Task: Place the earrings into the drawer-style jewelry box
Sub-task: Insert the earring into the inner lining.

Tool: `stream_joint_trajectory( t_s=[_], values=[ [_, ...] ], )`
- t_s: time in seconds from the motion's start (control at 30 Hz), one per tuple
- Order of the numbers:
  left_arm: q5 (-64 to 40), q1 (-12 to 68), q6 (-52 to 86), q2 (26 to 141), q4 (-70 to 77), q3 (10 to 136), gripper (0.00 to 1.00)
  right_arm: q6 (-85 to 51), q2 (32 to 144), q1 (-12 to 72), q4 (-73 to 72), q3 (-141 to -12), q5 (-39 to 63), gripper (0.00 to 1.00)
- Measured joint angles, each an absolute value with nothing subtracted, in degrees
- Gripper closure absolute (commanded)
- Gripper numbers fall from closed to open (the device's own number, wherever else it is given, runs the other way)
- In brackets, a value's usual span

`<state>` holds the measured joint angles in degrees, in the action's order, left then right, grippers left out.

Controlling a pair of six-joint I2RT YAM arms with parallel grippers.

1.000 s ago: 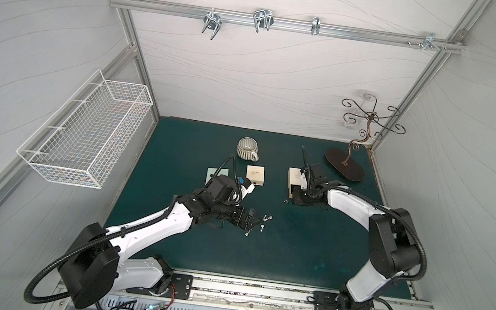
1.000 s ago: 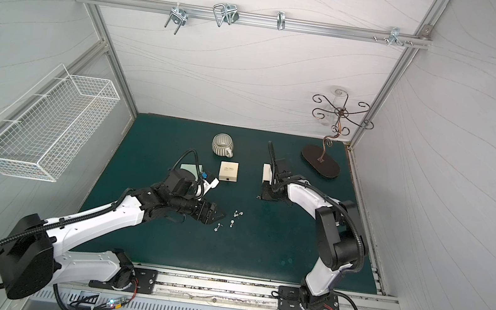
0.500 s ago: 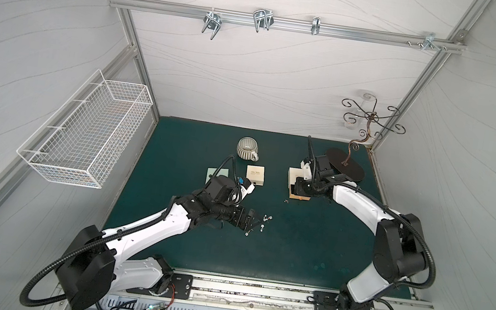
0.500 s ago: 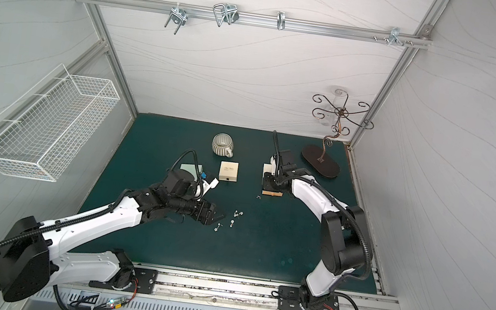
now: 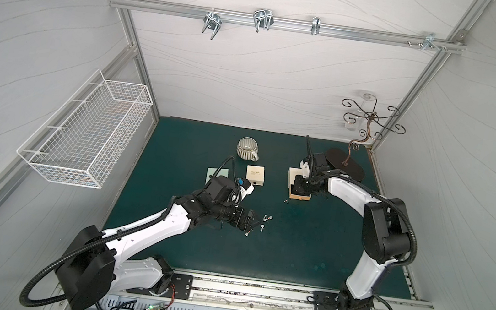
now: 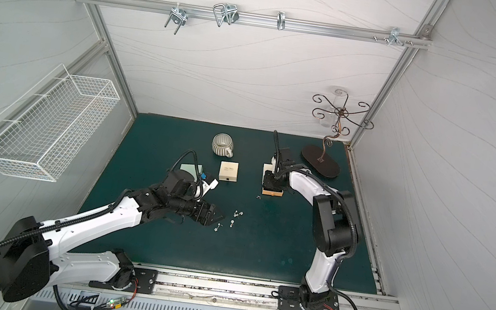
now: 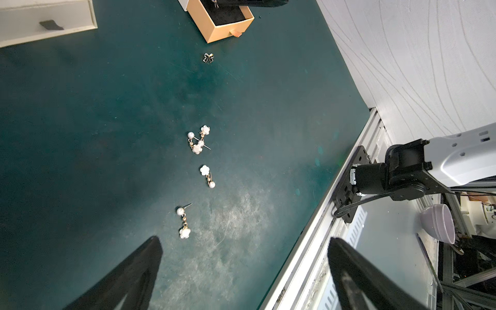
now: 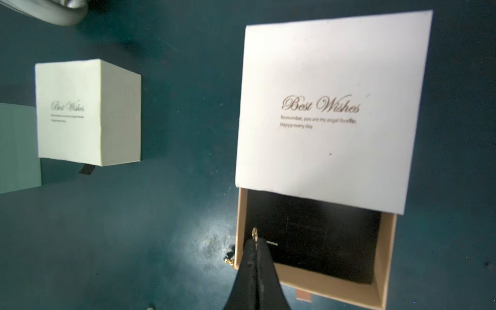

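right gripper [image 8: 255,248]: pressed together, pinching earring [image 8: 254,233] over open drawer [image 8: 387,241]
left gripper [image 7: 244,240]: spread, near earrings [image 7: 198,142] on mat [image 7: 80,134]
stud [image 7: 208,58]: on mat beside drawer

Earrings [image 7: 197,148] lie on the mat [image 5: 292,251], before the jewelry box [image 8: 330,107].
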<state>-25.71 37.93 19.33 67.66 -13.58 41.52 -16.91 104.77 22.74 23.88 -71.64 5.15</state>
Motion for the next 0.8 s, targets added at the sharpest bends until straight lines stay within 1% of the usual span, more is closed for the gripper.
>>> stream_joint_trajectory(
  t_s=[0.27, 0.43, 0.53, 0.8],
  values=[
    [-25.71, 37.93, 19.33, 67.64, -13.67, 41.52, 0.01, -16.95, 105.82, 22.68, 23.55, -71.9, 5.37, 0.99],
    [-25.71, 37.93, 19.35, 67.64, -13.69, 41.52, 0.01, -16.91, 105.95, 22.46, 23.53, -71.99, 5.41, 0.88],
    [-25.71, 37.93, 19.35, 67.64, -13.69, 41.52, 0.01, -16.86, 105.95, 22.41, 23.55, -72.03, 5.41, 0.85],
    [-25.63, 37.93, 19.35, 67.51, -13.69, 41.52, 0.01, -16.91, 105.93, 22.39, 23.57, -72.23, 5.39, 0.83]
  ],
)
